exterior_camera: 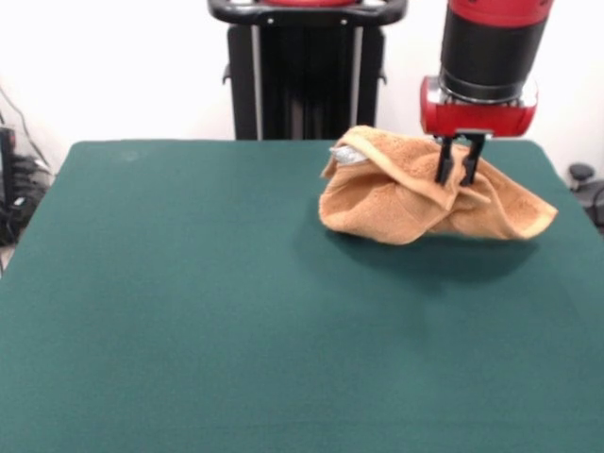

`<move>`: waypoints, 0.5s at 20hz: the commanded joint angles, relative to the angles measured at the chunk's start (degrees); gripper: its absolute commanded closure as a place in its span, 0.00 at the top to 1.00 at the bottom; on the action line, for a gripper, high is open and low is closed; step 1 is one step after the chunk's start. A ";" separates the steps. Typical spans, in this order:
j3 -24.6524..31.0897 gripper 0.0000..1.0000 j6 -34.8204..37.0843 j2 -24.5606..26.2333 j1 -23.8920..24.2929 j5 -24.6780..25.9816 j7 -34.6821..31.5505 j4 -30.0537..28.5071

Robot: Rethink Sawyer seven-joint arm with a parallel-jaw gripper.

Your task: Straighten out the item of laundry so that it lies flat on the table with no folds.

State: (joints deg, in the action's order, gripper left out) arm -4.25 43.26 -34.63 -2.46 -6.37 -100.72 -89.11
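Towel (429, 189) hangs crumpled from the gripper above the table (189, 311), out toward 2 o'clock from the table's centre, close to the far edge and the right side. It is bunched into a lumpy heap with several folds: a rounded hump at its left end, a flatter flap trailing off to the right toward 3 o'clock. A pale patch, maybe the tag, shows at the heap's upper left, about 10 o'clock on the towel; too small to be sure.

Arm (491, 57) comes down from the top edge at roughly 1 o'clock, red and black, ending in a red collar right above the towel. Gripper (460, 170) points straight down onto the right-centre part of the heap. Its two dark fingers (444, 162) stand close together with only a narrow gap, and a ridge of cloth appears pinched between them, so clamped on the towel. Tips are pressed into the fabric.

Black pedestal (307, 66) stands behind the far edge at 12 o'clock. A dark shadow lies on the table under the towel's near side.
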 commanded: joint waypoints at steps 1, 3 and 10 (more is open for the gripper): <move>1.09 0.00 3.96 0.05 -1.50 -2.89 -14.00 -6.08; 0.70 0.00 3.31 -0.14 -1.71 -2.66 -14.19 -6.31; -2.67 0.00 3.62 -3.31 -4.00 -0.15 -14.53 -5.65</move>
State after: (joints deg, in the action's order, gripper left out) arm -5.69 43.26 -35.72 -3.20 -6.23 -100.72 -89.99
